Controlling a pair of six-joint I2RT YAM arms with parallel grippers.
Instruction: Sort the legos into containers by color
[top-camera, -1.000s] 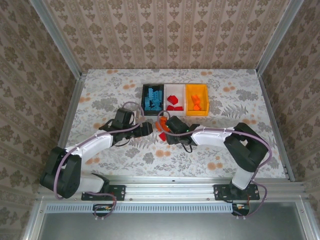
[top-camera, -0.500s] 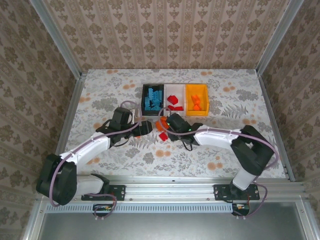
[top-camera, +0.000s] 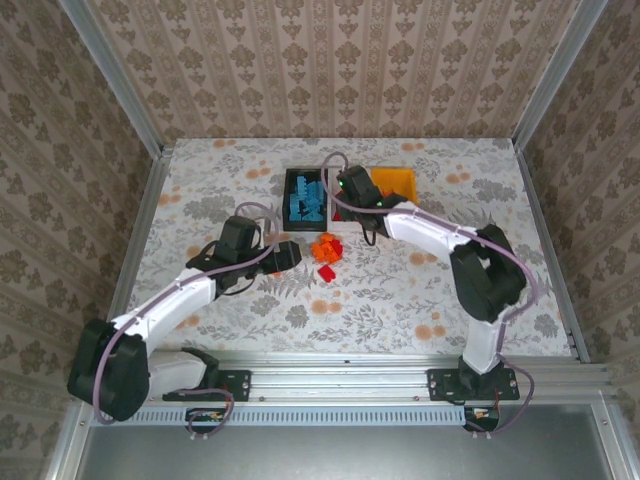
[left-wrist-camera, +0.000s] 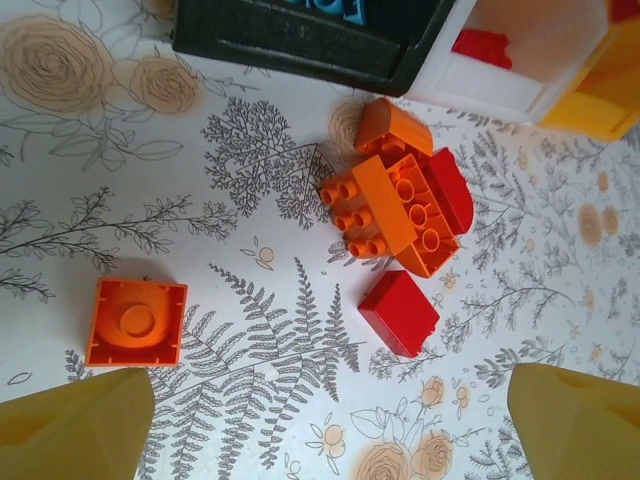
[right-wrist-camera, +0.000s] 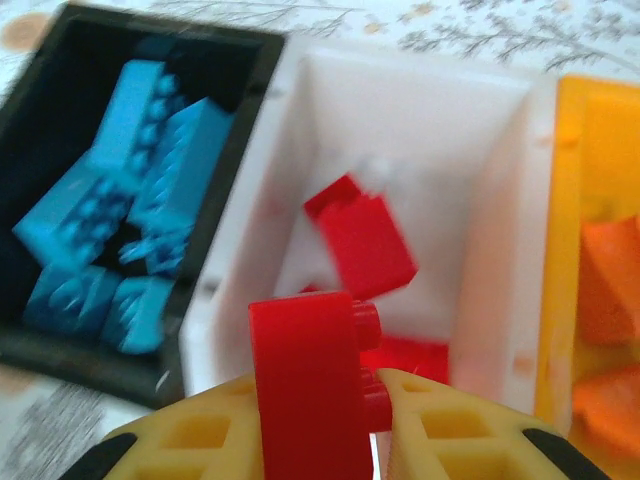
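Jaws of the right gripper (right-wrist-camera: 330, 415) pinch 1 red brick (right-wrist-camera: 305, 385) above the white bin (right-wrist-camera: 400, 120), where other reds lie; release it well inside the walls, clear of the black bin (right-wrist-camera: 180, 30); the left gripper (left-wrist-camera: 325, 430) gapes wide and empty over loose bricks (left-wrist-camera: 395, 215) on the table (left-wrist-camera: 150, 200).

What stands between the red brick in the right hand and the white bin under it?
Nothing visible stands in the way. The right hand is shut on the red brick over the open white bin. A few other red bricks lie on the bin's floor, well under the held one.
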